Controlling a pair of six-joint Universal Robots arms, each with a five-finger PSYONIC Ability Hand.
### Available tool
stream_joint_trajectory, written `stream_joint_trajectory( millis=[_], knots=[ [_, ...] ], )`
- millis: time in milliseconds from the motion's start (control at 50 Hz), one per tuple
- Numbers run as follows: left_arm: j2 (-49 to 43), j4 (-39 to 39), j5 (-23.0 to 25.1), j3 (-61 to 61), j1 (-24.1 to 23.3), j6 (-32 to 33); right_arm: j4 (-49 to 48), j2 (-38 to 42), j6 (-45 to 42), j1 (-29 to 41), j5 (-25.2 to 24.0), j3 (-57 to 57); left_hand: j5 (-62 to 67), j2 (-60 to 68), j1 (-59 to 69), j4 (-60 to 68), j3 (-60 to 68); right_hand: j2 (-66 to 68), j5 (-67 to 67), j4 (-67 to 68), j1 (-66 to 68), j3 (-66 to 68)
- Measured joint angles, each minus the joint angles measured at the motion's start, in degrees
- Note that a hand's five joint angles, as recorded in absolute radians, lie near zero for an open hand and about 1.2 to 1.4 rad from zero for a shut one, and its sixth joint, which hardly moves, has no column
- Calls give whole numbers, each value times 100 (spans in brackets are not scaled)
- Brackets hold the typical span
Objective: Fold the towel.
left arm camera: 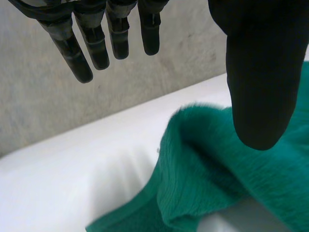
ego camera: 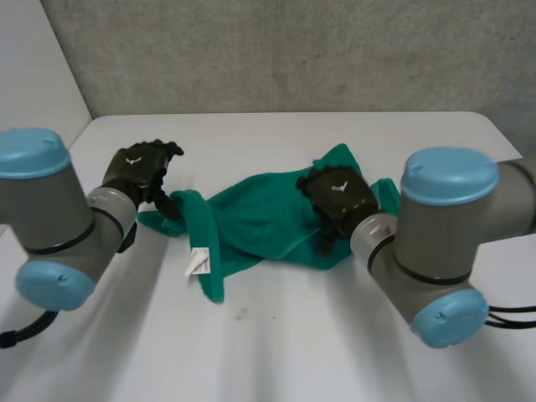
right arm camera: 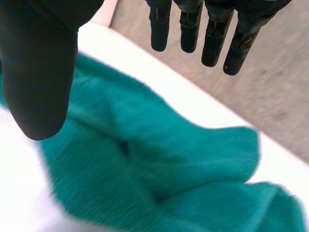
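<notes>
Lying left-to-right: crumpled towel (ego camera: 260, 219)

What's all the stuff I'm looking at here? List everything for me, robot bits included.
towel: one, green, crumpled on the middle of the table
tag: one, white, on the towel's near edge
table: one, white, under everything
wall: one, grey, behind the table
left arm: one, grey with light-blue caps, near left
right arm: one, same colours, near right
left hand: one, black, open, at the towel's left end
right hand: one, black, open, over the towel's right part
</notes>
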Motion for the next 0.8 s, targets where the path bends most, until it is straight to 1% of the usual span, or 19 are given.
stream_joint_trajectory(
  millis=[120, 140, 180, 200, 220, 240, 260, 280, 320, 380, 400, 440, 460, 480, 520, 600, 620, 700, 800],
  knots=[
    [843, -31, 25, -644, -235, 404, 104, -549, -171, -233, 95, 55, -21, -14, 0, -13, -16, -51, -72, -12, -7, -41],
    [1009, -25, 27, -841, -384, 571, 150, -660, -261, -331, 97, 70, -21, -14, 0, -12, -15, -51, -72, -12, -7, -41],
    [1061, -18, 25, -916, -449, 645, 170, -694, -298, -366, 96, 76, -21, -14, 0, -12, -15, -51, -72, -12, -7, -41],
    [1209, 1, 21, -1169, -706, 925, 231, -774, -415, -465, 93, 96, -21, -14, 0, -12, -16, -51, -72, -12, -7, -41],
    [1246, 11, 16, -1265, -825, 1066, 270, -807, -490, -517, 89, 112, -21, -14, 0, -12, -16, -51, -72, -12, -7, -41],
    [1246, 11, 16, -1265, -825, 1066, 270, -807, -490, -517, 89, 112, -21, -14, 0, -12, -16, -51, -72, -12, -7, -41],
    [1268, 21, 11, -1381, -988, 1273, 293, -820, -533, -543, 89, 123, -20, -14, 0, -12, -15, -51, -72, -12, -7, -41],
    [1252, 53, -4, -1577, -1295, 1716, 359, -842, -671, -610, 81, 180, 25, 2, 20, 2, -2, -51, -72, -12, -7, -41],
    [1199, 90, -14, -1686, -1485, 2031, 386, -843, -728, -636, 77, 222, 69, 32, 31, 19, 6, -51, -72, -12, -7, -41],
    [962, 255, -43, -1873, -1824, 2757, 414, -836, -806, -683, 65, 346, 582, 496, 500, 512, 488, -51, -72, -12, -7, -41],
    [962, 255, -43, -1873, -1824, 2757, 414, -836, -806, -683, 65, 346, 582, 496, 500, 512, 488, -51, -72, -12, -7, -41],
    [747, 429, -78, -1943, -1946, 3166, 408, -825, -827, -713, 53, 461, 884, 824, 820, 816, 800, -51, -72, -12, -7, -41],
    [747, 429, -78, -1943, -1946, 3166, 408, -825, -827, -713, 53, 461, 884, 824, 820, 816, 800, -51, -72, -12, -7, -41],
    [581, 571, -109, -1961, -1981, 3384, 398, -820, -828, -731, 49, 524, 1203, 1138, 1164, 1158, 1134, -51, -72, -12, -7, -41],
    [365, 751, -146, -1955, -1984, 3588, 373, -811, -823, -766, 41, 623, 1292, 1230, 1242, 1259, 1231, -51, -72, -12, -7, -41],
    [85, 967, -179, -1897, -1950, 3769, 334, -806, -815, -824, 34, 739, 1396, 1349, 1327, 1372, 1332, -51, -72, -12, -7, -41],
    [-43, 1057, -191, -1854, -1924, 3835, 313, -805, -812, -857, 32, 792, 1605, 1556, 1564, 1591, 1560, -51, -72, -12, -7, -41],
    [-179, 1130, -212, -1792, -1886, 3921, 295, -805, -812, -890, 25, 838, 1708, 1675, 1661, 1708, 1666, -51, -72, -12, -7, -41],
    [-476, 1262, -361, -1630, -1755, 4236, 261, -805, -815, -993, -47, 936, 1961, 1956, 1941, 1966, 1948, -51, -72, -12, -7, -41]
  ],
)
